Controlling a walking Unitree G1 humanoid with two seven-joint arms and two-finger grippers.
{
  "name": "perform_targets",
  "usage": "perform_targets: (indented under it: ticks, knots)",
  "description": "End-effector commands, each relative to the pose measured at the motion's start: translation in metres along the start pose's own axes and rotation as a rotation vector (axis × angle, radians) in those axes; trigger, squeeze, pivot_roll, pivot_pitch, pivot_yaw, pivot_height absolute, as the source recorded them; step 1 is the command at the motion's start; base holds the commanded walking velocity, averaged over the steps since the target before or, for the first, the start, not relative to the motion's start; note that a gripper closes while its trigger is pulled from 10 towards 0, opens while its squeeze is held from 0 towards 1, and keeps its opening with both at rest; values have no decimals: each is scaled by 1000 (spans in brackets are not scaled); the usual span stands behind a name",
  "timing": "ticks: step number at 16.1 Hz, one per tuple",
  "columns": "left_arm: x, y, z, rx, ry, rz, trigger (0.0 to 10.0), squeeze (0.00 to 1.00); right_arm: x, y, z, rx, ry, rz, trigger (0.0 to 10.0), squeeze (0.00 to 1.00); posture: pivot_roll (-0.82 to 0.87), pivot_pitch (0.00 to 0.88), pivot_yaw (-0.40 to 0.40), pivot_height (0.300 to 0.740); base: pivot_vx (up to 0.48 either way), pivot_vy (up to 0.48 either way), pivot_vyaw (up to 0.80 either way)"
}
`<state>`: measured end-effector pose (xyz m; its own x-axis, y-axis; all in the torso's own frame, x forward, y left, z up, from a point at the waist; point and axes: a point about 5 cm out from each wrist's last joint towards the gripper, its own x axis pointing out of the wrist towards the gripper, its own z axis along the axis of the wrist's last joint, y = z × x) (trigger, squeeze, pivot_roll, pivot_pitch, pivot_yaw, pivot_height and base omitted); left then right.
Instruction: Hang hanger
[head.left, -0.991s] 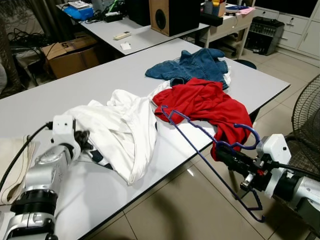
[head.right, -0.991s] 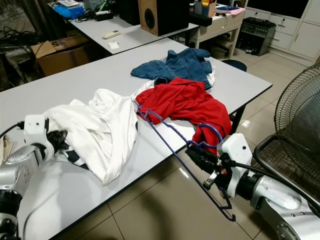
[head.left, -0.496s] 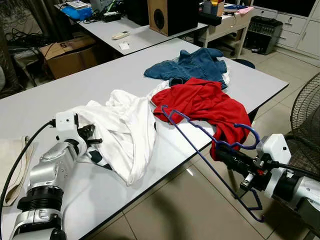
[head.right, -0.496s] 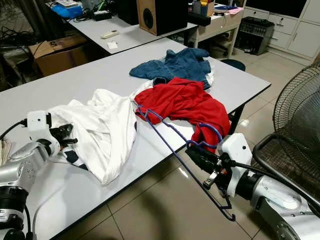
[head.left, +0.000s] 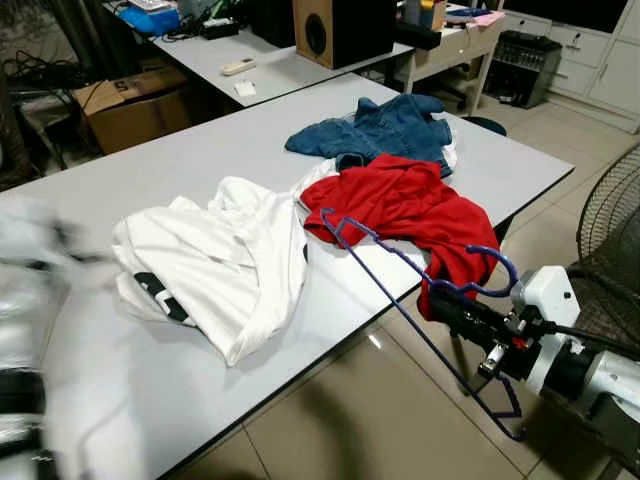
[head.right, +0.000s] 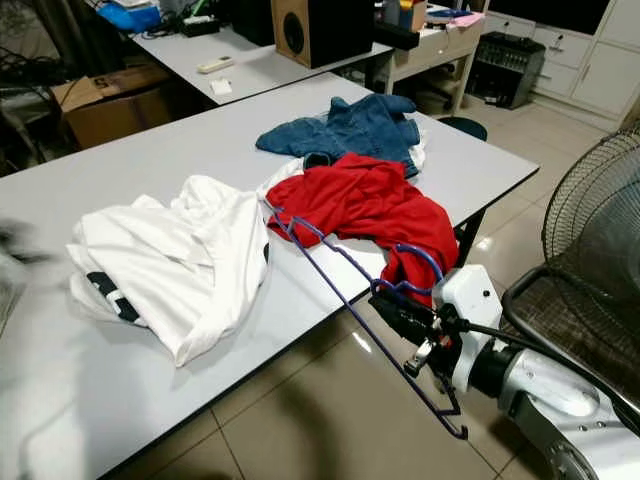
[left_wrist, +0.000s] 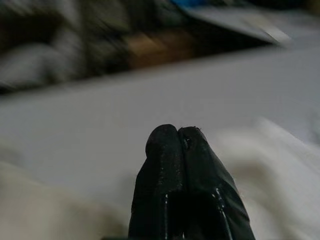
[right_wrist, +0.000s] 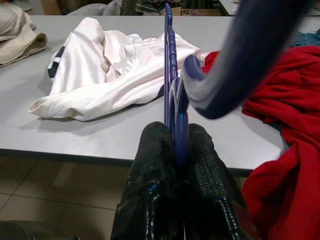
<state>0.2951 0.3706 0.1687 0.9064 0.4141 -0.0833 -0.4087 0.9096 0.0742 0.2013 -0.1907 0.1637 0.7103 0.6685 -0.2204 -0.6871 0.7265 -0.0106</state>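
The right gripper (right_wrist: 176, 145) pinches the blue wire hanger (head.left: 400, 300) tight; the left gripper (left_wrist: 178, 136) has fingers pressed together, empty.

A thin blue wire hanger (head.left: 400, 300) is pinched at its neck between the two black fingers of the right gripper (head.left: 440, 303). Its curved hook (head.left: 495, 270) arcs just above the fingers. The triangular frame stands on edge, one corner reaching away over the table edge, the other hanging below the gripper.
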Motion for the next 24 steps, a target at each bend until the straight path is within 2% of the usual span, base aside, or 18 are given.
perform_targets:
  ticks: [1,2,3,4,5,6,7,8,9,10,11,14,17,20,22,23,24]
  knots:
    - [-2,18,12,14,-64,86,0,0,1,1,2,-5,-8,8,10000,0,-33,0,87,740,0,0,0]
    - [-4,31,23,21,-115,147,0,0,1,1,2,-6,-8,9,10000,0,-29,0,83,740,0,0,0]
    - [-7,40,32,30,-141,151,0,0,2,1,2,-5,-8,16,10000,0,-20,0,77,740,0,0,0]
    - [-5,30,26,39,-92,48,0,0,2,1,2,-3,-7,23,10000,0,-17,0,75,740,0,0,0]
    - [-6,7,15,63,-35,-124,0,0,5,1,1,-1,-7,29,10000,0,-17,0,75,740,0,0,0]
    - [-11,-21,-3,11,56,-263,0,0,8,2,1,0,-9,38,10000,0,-10,0,66,740,0,0,0]
    - [-15,-41,-12,-35,88,-324,10000,0,9,2,2,0,-12,44,10000,0,-10,0,66,740,0,0,0]
    - [-18,-57,-21,-103,131,-389,10000,0,10,3,3,1,-14,49,10000,0,-14,0,63,740,0,0,0]
    - [-19,-68,-26,-133,126,-424,10000,0,10,3,3,1,-13,52,10000,0,-14,0,63,740,0,0,0]
    - [-19,-75,-32,-152,114,-439,10000,1000,10,4,3,4,-12,55,10000,0,-26,0,63,740,0,0,0]
    - [-18,-81,-38,-200,98,-435,10000,1000,11,7,3,3,-12,59,10000,0,-50,0,66,740,0,0,0]
    - [-13,-85,-40,-221,75,-389,10000,1000,12,12,2,16,-12,57,10000,0,-63,0,71,740,0,0,0]
    - [-6,-82,-40,-175,41,-304,10000,1000,9,16,-1,26,6,73,10000,0,-74,0,62,740,0,0,0]
    - [-4,-85,-43,-168,19,-303,10000,1000,8,16,-2,20,12,67,10000,0,-79,0,69,740,0,0,0]
    - [-1,-96,-49,-182,57,-337,10000,1000,9,18,2,25,-7,80,10000,0,-76,0,82,740,0,0,0]
    - [0,-96,-54,-164,82,-323,10000,0,10,16,-1,18,6,75,10000,0,-78,0,82,740,0,0,0]
    - [-1,-97,-59,-158,105,-323,10000,0,10,15,-4,15,16,66,10000,0,-79,0,84,740,0,0,0]
